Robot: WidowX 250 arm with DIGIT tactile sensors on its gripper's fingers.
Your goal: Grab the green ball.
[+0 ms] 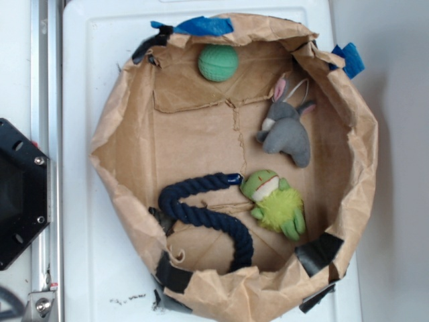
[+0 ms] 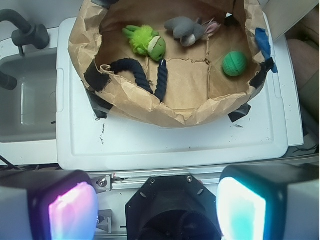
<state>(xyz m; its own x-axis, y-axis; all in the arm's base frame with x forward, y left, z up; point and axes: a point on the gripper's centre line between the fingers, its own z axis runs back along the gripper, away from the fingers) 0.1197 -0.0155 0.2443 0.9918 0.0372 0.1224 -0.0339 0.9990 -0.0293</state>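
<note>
White plastic, ridged like a bin lid, serves as the counter (image 1: pixel 87 134), and on it sits a wide basin of crumpled brown paper (image 1: pixel 362 168), its rim patched with black and blue tape. Inside, the navy rope toy (image 1: pixel 208 218) curls along one side, its end just beside the lime plush frog (image 1: pixel 275 201). A grey plush rabbit (image 1: pixel 288 131) lies near the wall, apart from the frog. The green ball (image 1: pixel 218 62) rests alone on the paper floor close to the rim, well apart from the other toys. Only the wrist view shows the hand (image 2: pixel 156 210): its two fingers, one pad glowing pink (image 2: pixel 72 210) and one cyan, stand wide apart and empty, outside the basin and over the counter's edge, with a grey sink (image 2: pixel 30 100) off to the side. The exterior view shows only a black robot base (image 1: pixel 20 194) at the edge.
</note>
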